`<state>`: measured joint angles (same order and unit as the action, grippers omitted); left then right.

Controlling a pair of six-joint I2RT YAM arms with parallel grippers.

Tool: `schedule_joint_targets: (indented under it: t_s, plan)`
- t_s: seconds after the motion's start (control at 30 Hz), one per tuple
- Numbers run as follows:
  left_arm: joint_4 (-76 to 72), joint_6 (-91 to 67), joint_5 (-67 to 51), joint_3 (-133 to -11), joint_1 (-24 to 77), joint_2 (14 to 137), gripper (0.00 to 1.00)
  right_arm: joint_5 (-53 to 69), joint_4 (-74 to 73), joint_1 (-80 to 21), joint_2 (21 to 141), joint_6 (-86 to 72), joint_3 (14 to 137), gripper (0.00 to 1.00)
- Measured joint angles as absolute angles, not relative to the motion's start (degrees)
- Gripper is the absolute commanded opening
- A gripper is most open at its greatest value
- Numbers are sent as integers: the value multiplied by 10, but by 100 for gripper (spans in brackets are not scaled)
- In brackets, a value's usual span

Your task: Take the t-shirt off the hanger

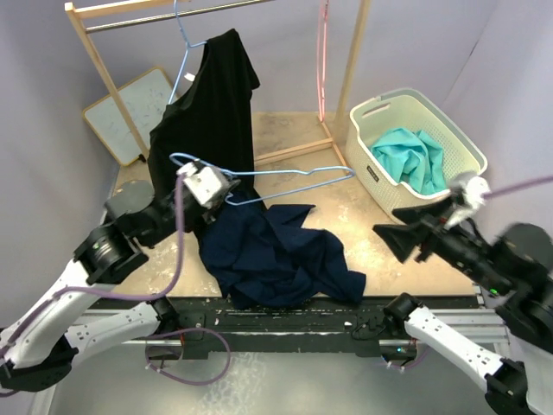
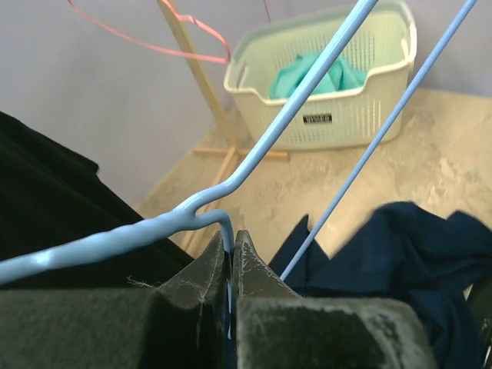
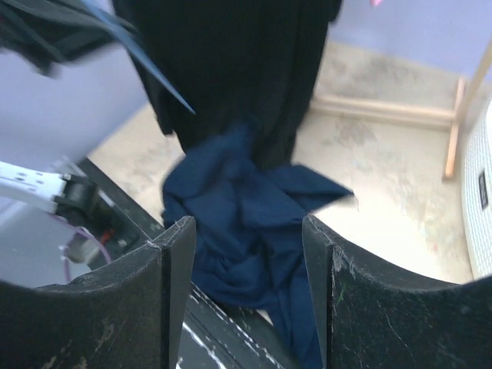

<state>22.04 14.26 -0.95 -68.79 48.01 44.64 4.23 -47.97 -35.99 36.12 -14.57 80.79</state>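
A navy t-shirt (image 1: 281, 255) lies heaped on the table near the front edge; it also shows in the left wrist view (image 2: 407, 246) and the right wrist view (image 3: 231, 254). My left gripper (image 1: 228, 192) (image 2: 233, 234) is shut on the wire of a light blue hanger (image 1: 294, 173) (image 2: 307, 84), held high above the heap. The hanger looks bare. My right gripper (image 1: 399, 230) (image 3: 247, 227) is open and empty, to the right of the navy shirt and pointing at it.
A black t-shirt (image 1: 207, 112) (image 3: 231, 69) hangs on another blue hanger from the wooden rack (image 1: 91, 47) at the back left. A pink hanger (image 1: 324, 60) hangs on the rack's right. A pale green basket (image 1: 389, 108) with teal cloth stands at the right. A white board (image 1: 130, 108) leans behind.
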Motion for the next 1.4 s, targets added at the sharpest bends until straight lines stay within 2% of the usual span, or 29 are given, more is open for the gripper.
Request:
schedule_joint_targets:
  t_s: [0.2,0.57,1.4]
  plan:
    - [309,164,-22,-724,480,528,0,70,-478,-359,332,-145,891,59]
    - [421,177,-117,-749,480,534,0,122,-464,-359,372,-130,878,58]
    - [472,150,-113,-740,485,653,0,247,-426,-359,547,-94,896,57]
